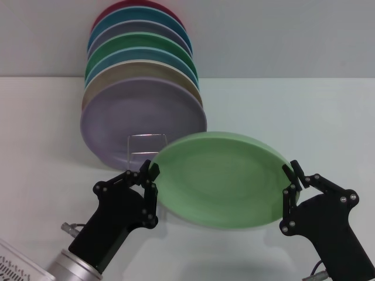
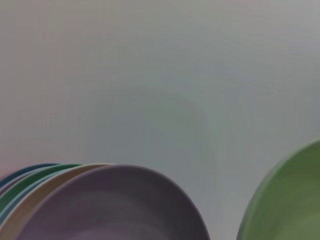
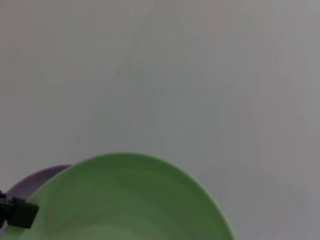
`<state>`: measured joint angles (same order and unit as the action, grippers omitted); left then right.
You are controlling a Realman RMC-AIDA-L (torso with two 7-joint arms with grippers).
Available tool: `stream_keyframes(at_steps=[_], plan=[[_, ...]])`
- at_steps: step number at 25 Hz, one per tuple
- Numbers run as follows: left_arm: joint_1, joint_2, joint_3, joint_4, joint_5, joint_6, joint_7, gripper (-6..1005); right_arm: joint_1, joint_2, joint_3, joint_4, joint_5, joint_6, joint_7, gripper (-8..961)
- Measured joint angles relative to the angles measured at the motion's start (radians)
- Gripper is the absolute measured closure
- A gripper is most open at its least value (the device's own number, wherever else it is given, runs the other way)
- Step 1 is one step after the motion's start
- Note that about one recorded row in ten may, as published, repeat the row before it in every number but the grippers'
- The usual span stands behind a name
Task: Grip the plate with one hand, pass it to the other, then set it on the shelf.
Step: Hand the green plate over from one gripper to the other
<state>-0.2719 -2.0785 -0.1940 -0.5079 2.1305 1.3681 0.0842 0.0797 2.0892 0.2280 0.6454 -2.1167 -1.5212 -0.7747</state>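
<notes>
Both pincers, left gripper (image 1: 150, 174) and right gripper (image 1: 293, 177), clamp opposite rims of the pastel-green round matte plate (image 1: 222, 178), seemingly mid-handover near the silver wire shelf (image 1: 145, 148).

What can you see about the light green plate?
The plate is round, pale green and matte, with a shallow raised rim. It is tilted, its face toward the camera, held above the white table between both grippers. The left gripper is at its left edge and the right gripper is at its right edge. It sits just in front of the lavender plate and the wire shelf.
</notes>
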Motion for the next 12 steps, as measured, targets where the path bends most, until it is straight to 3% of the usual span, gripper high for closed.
stream_keyframes(at_steps=[12], plan=[[-0.007, 0.001, 0.005, -0.008, -0.003, 0.000, -0.001, 954, 0.006, 0.000, -0.001, -0.001, 0.001, -0.001, 0.005, 930]])
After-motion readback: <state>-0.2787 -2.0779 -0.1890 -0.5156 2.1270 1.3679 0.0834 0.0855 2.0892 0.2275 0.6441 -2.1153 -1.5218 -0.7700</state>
